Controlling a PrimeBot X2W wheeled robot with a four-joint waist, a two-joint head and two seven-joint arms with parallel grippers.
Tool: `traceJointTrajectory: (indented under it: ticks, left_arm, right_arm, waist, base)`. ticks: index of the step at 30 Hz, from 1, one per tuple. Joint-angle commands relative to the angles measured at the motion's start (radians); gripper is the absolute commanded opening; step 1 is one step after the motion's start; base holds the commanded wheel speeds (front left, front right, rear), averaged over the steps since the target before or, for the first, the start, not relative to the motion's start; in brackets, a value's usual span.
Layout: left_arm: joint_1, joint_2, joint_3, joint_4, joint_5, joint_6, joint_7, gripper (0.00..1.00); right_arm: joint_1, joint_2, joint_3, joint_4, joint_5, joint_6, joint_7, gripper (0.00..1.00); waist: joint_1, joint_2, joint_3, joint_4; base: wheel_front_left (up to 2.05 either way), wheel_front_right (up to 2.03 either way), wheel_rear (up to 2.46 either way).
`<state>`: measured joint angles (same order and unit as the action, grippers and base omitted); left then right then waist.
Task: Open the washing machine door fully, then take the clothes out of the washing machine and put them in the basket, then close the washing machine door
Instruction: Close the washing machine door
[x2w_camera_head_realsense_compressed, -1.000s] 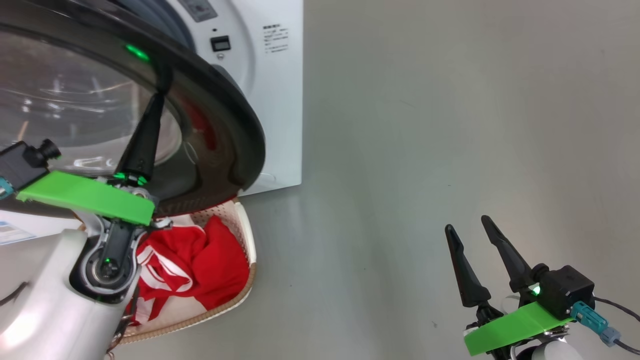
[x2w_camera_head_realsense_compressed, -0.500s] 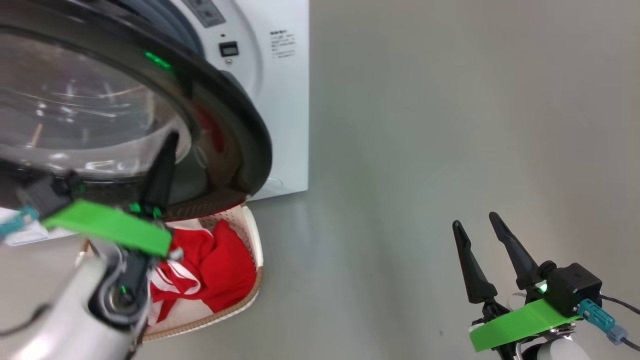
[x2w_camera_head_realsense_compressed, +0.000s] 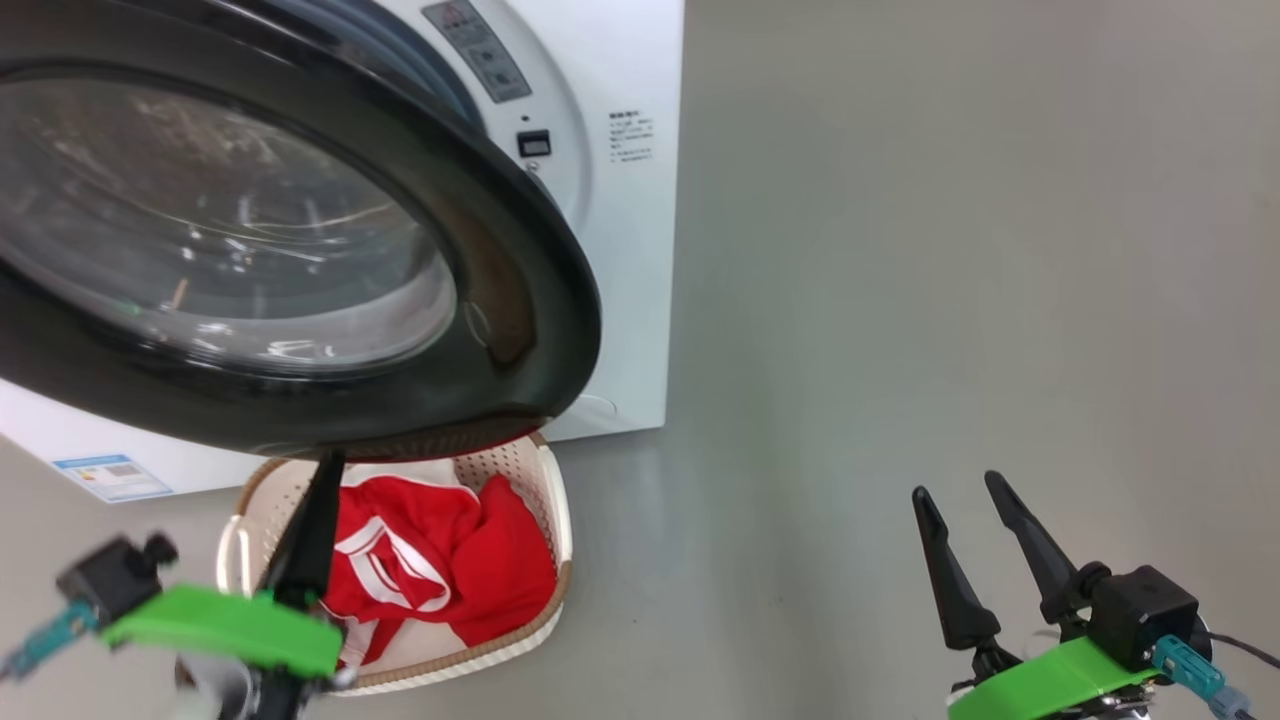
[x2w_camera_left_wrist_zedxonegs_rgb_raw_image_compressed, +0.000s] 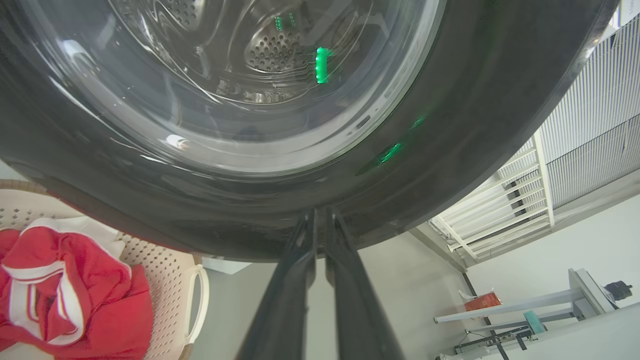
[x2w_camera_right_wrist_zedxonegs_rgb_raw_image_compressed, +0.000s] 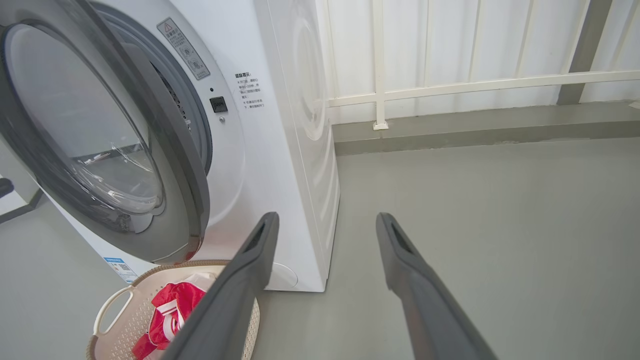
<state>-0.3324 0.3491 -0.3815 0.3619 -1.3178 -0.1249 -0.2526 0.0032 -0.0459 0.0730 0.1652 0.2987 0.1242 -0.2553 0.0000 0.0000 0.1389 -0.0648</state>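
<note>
The washing machine door (x2w_camera_head_realsense_compressed: 545, 300), with its black rim and glass bowl, stands partly swung out from the white washing machine (x2w_camera_head_realsense_compressed: 630, 250). Below its lower edge sits the basket (x2w_camera_head_realsense_compressed: 556, 500), holding the red and white clothes (x2w_camera_head_realsense_compressed: 440, 560). My left gripper (x2w_camera_head_realsense_compressed: 328, 458) is shut and empty, its tips just under the door's lower rim; the left wrist view shows its fingers (x2w_camera_left_wrist_zedxonegs_rgb_raw_image_compressed: 320, 214) pressed together in front of the door (x2w_camera_left_wrist_zedxonegs_rgb_raw_image_compressed: 450, 150), with the basket (x2w_camera_left_wrist_zedxonegs_rgb_raw_image_compressed: 170, 270) and clothes (x2w_camera_left_wrist_zedxonegs_rgb_raw_image_compressed: 75, 300) at lower left. My right gripper (x2w_camera_head_realsense_compressed: 957, 487) hangs open over bare floor, far right of the machine.
The floor is grey all around. A blue sticker (x2w_camera_head_realsense_compressed: 100, 478) marks the machine's lower front. A white railing (x2w_camera_right_wrist_zedxonegs_rgb_raw_image_compressed: 450, 85) runs behind the machine (x2w_camera_right_wrist_zedxonegs_rgb_raw_image_compressed: 280, 175). A red box (x2w_camera_left_wrist_zedxonegs_rgb_raw_image_compressed: 482, 301) and a low bench stand farther off in the left wrist view.
The head camera has shifted. My left gripper has come away from the door's rim and dropped to below the door's lower edge. The right gripper keeps its open pose.
</note>
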Motion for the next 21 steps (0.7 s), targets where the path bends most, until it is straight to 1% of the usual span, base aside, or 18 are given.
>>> traceJointTrajectory:
  ticks: [1, 2, 3, 4, 6, 11, 17, 21]
  left_arm:
    - [-0.003, 0.026, 0.045, -0.020, 0.014, -0.006, -0.009, 0.58]
    - [0.039, 0.014, 0.066, -0.023, 0.035, -0.006, -0.009, 0.82]
    - [0.039, 0.014, 0.066, -0.023, 0.035, -0.006, -0.009, 0.82]
    - [0.059, 0.010, 0.078, -0.025, 0.046, -0.006, -0.009, 0.89]
    - [0.101, 0.002, 0.101, -0.029, 0.067, -0.006, -0.009, 1.00]
    - [0.199, -0.005, 0.146, -0.039, 0.119, -0.006, -0.009, 1.00]
    - [0.296, -0.007, 0.200, -0.048, 0.258, -0.006, -0.009, 1.00]
    - [0.344, -0.024, 0.263, -0.067, 0.361, -0.006, -0.009, 1.00]
  right_arm:
    - [-0.004, -0.004, 0.015, -0.021, -0.005, 0.007, -0.006, 1.00]
    - [0.006, -0.004, 0.011, -0.021, -0.008, 0.007, -0.006, 1.00]
    - [0.006, -0.004, 0.011, -0.021, -0.008, 0.007, -0.006, 1.00]
    - [0.011, -0.004, 0.009, -0.020, -0.009, 0.007, -0.006, 1.00]
    - [0.022, -0.004, 0.005, -0.019, -0.011, 0.007, -0.006, 1.00]
    - [0.049, -0.004, -0.006, -0.015, -0.018, 0.007, -0.006, 1.00]
    - [0.081, -0.004, -0.024, -0.014, -0.021, 0.007, -0.006, 1.00]
    - [0.100, -0.004, -0.038, -0.016, -0.021, 0.007, -0.006, 1.00]
  waist:
    - [0.0000, 0.0000, -0.016, 0.015]
    - [0.0000, 0.0000, -0.024, 0.023]
    - [0.0000, 0.0000, -0.024, 0.023]
    - [0.0000, 0.0000, -0.028, 0.026]
    - [0.0000, 0.0000, -0.037, 0.031]
    - [0.0000, 0.0000, -0.061, 0.036]
    - [0.0000, 0.0000, -0.088, 0.040]
    - [0.0000, 0.0000, -0.101, 0.047]
  base:
    - [0.00, 0.00, 0.00]
    - [0.00, 0.00, 0.00]
    - [0.00, 0.00, 0.00]
    - [0.00, 0.00, 0.00]
    - [0.00, 0.00, 0.00]
    - [0.00, 0.00, 0.00]
    - [0.00, 0.00, 0.00]
    - [0.00, 0.00, 0.00]
